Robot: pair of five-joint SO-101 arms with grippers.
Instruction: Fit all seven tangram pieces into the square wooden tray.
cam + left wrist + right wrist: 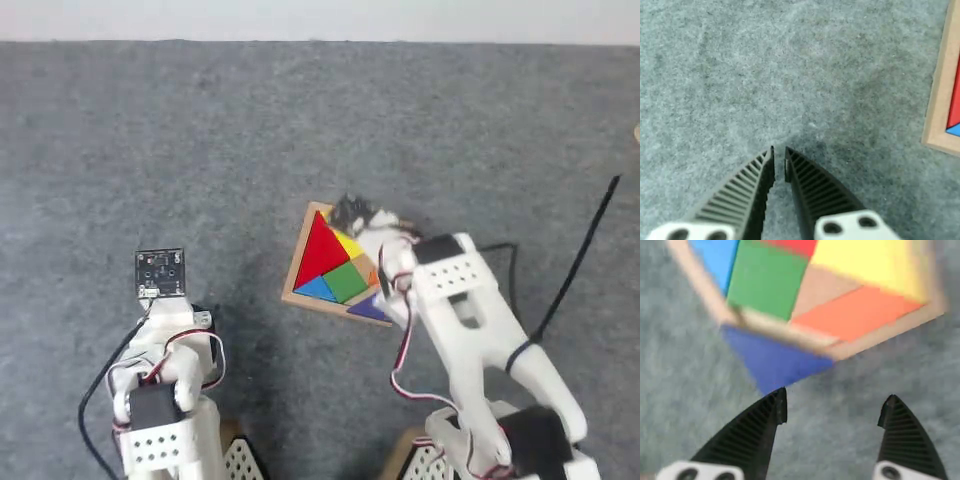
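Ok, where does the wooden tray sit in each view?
High view: the wooden tray lies mid-table, partly under the right arm.
Left wrist view: a strip of its rim at the picture's edge, apart from the left gripper.
Right wrist view: its corner just beyond the open right gripper.
Landmark: the light blue piece inside it.

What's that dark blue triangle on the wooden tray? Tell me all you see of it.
The dark blue triangle is a flat, matte piece with sharp corners, seemingly painted wood. It is not seated: it lies over the corner of the wooden tray by the green piece, its point at the tip of that corner. The right gripper, open, hangs near that point without touching.
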